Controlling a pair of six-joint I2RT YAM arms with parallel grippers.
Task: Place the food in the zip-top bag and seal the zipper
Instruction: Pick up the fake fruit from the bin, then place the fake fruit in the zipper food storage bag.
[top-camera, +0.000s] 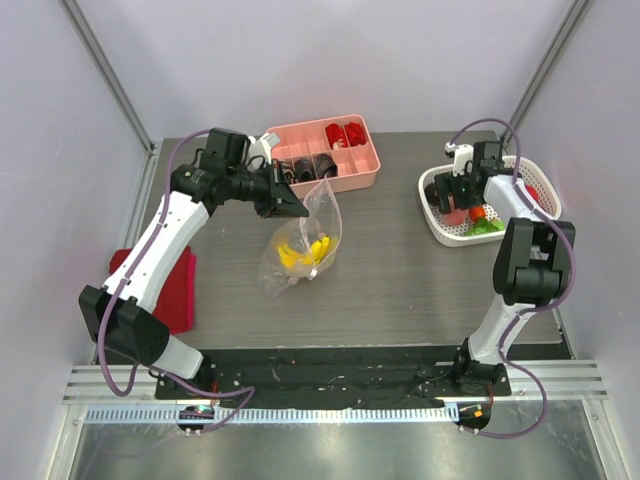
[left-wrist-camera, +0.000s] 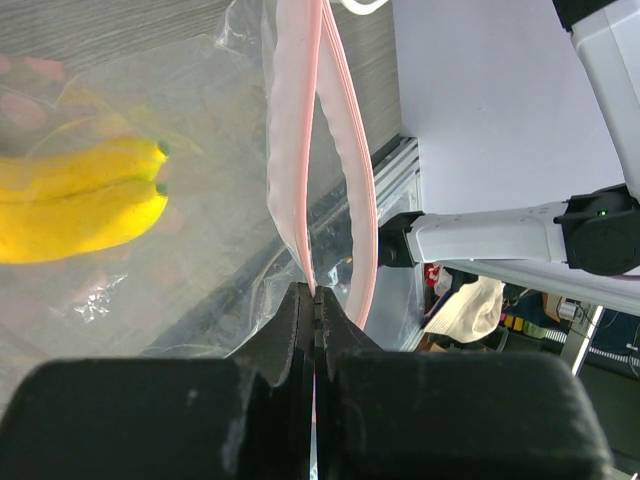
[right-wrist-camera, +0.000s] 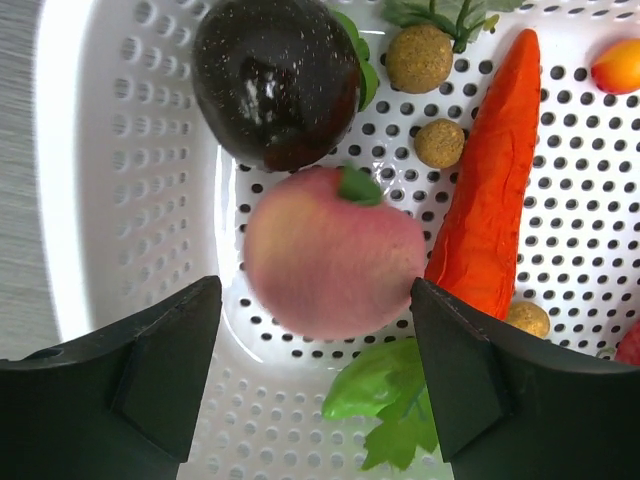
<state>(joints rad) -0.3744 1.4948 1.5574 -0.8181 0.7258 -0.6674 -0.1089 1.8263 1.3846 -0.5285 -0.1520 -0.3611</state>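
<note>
My left gripper (top-camera: 290, 207) is shut on the pink zipper strip (left-wrist-camera: 300, 180) of the clear zip-top bag (top-camera: 300, 245) and holds its mouth up at mid-table. A yellow toy banana (left-wrist-camera: 75, 205) lies inside the bag. My right gripper (top-camera: 452, 195) is open and empty over the white mesh basket (top-camera: 432, 215), its fingers (right-wrist-camera: 150, 370) either side of a peach toy fruit (right-wrist-camera: 335, 250). A dark plum (right-wrist-camera: 275, 75), an orange carrot (right-wrist-camera: 490, 190) and green leaves (right-wrist-camera: 395, 405) lie in the basket too.
A pink compartment tray (top-camera: 325, 153) with red and black items stands at the back, just behind the bag. A red cloth (top-camera: 170, 285) lies at the table's left edge. Small tan balls (right-wrist-camera: 420, 58) sit in the basket.
</note>
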